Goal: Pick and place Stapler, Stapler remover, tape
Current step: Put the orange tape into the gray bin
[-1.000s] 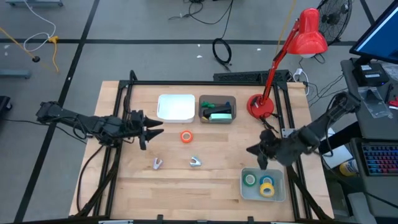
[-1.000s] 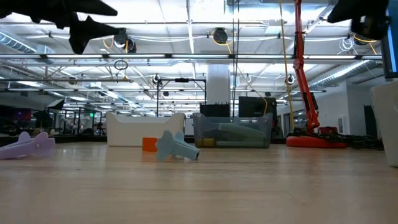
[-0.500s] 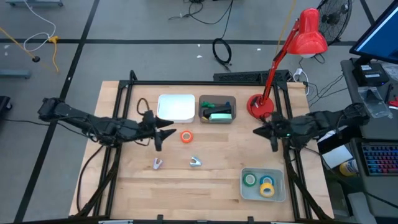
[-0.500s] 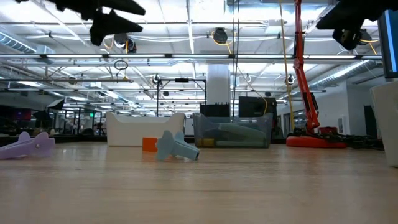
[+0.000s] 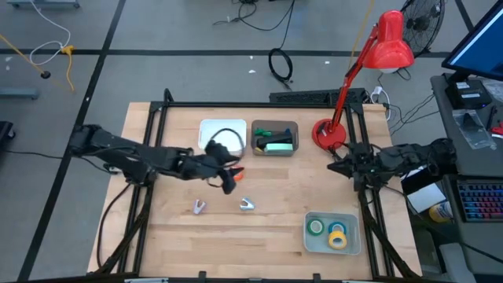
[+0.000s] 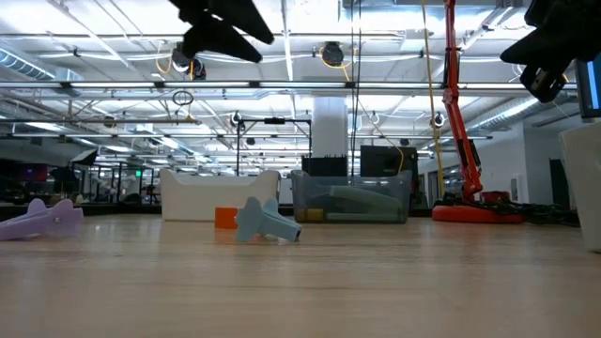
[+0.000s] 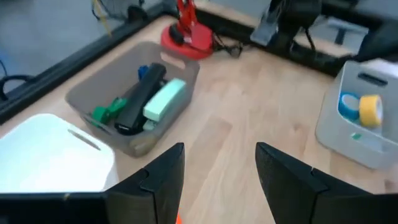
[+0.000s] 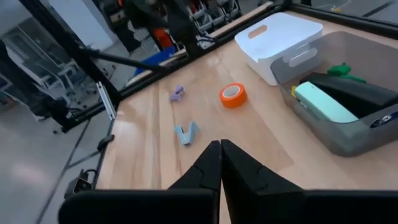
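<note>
An orange tape roll (image 8: pixel 233 94) lies flat on the table in front of the white bin, partly hidden under my left arm in the high view (image 5: pixel 239 170). My left gripper (image 7: pixel 219 150) hangs open well above it (image 6: pixel 221 28), with nothing between its fingers. A purple staple remover (image 5: pixel 199 207) and a blue one (image 5: pixel 247 205) lie nearer the front edge. A black stapler (image 7: pixel 140 93) and a mint-green one (image 7: pixel 165 99) lie in the grey bin (image 5: pixel 255 145). My right gripper (image 8: pixel 219 148) is shut and empty, high at the table's right edge (image 5: pixel 334 167).
A white bin (image 5: pixel 222 135) stands left of the grey bin. At the front right a clear bin (image 5: pixel 310 244) holds green, blue and yellow tape rolls. A red desk lamp (image 5: pixel 330 134) stands at the far right. Bare wood lies in the table's middle.
My left gripper has travelled toward the table's right edge, staying open, and now hangs over the orange tape roll. My right gripper has drawn back from above the clear bin toward the far edge and the right edge, staying shut. Nothing on the table has moved.
</note>
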`<state>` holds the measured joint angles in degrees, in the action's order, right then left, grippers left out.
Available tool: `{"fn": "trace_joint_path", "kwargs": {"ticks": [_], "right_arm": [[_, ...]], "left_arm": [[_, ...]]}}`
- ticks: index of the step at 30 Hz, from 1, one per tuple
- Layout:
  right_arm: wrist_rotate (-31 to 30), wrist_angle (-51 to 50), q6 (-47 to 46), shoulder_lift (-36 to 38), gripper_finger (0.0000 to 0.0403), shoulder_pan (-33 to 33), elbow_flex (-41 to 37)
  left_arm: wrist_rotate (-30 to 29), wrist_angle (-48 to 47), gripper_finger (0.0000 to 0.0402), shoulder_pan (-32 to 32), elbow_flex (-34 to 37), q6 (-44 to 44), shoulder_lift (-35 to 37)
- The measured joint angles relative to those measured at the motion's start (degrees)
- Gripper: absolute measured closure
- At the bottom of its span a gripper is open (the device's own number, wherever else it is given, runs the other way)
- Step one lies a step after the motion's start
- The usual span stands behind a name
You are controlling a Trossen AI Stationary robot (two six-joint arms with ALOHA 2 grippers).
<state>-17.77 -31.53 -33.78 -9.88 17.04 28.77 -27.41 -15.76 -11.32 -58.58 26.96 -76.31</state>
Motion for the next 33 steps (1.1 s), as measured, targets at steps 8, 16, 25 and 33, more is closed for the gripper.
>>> {"fn": "trace_joint_path", "kwargs": {"ticks": [8, 16, 25, 33], "right_arm": [[-0.1, -0.1, 1.6, 6.2, 0.0402, 0.0, -1.4], [-0.1, -0.2, 3.5, 8.1, 0.0403, 0.0, -1.5], [0.0, -0.4, 5.1, 8.7, 0.0403, 0.0, -1.5], [0.1, -0.4, 5.0, 8.7, 0.0403, 0.0, -1.5]], "left_arm": [[2.3, -15.7, 0.0204, 3.5, -11.7, 3.2, -12.1], [17.0, -17.8, 0.0204, 8.7, -13.8, 6.8, -18.9], [26.7, -18.6, 0.0203, 10.7, -13.8, 6.8, -23.8], [21.3, -22.8, 0.0194, 10.9, -13.8, 6.6, -24.7]]}}
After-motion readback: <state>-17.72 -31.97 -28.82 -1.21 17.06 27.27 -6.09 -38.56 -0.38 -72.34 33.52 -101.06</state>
